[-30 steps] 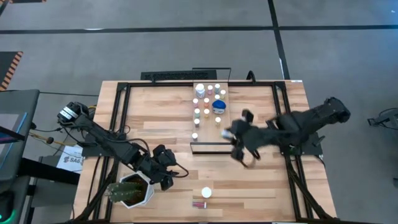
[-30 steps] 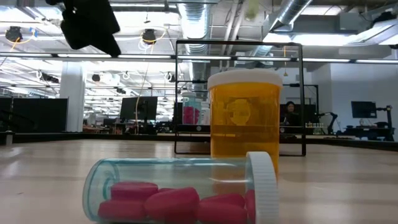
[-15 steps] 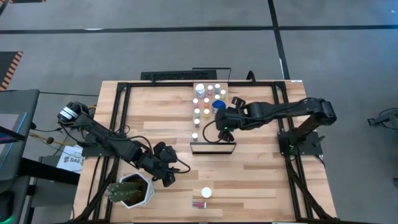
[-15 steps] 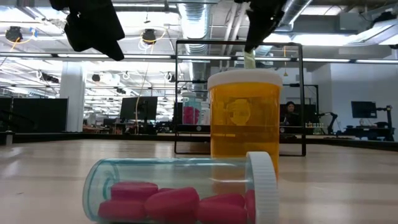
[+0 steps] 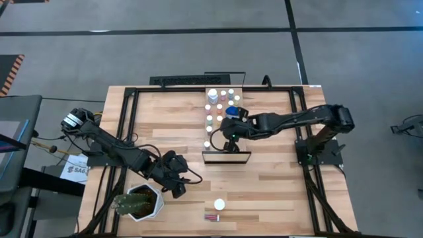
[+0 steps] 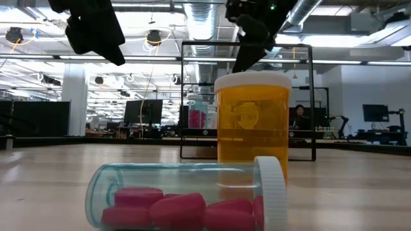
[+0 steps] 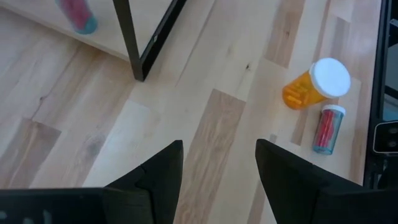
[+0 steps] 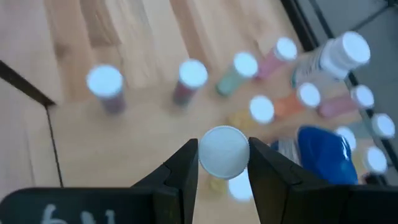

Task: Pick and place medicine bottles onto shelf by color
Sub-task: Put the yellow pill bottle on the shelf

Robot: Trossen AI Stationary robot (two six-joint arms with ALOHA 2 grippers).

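Right pincer point(image 5: 228, 137) has swung in over the shelf point(image 5: 213, 147), pinching a white-capped bottle point(image 8: 224, 151). Lower it upright into a free gap among same-colour bottles. Left pincer point(image 7: 219, 163) spread, idle.

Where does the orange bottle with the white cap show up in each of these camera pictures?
High view: the orange bottle stands near the table's front edge, between the arms.
Low view: it fills the centre, upright behind the lying red-pill vial.
Left wrist view: it is far off, past the open left gripper.
Right wrist view: not in it.
Shared landmark: the red-pill vial right beside it.
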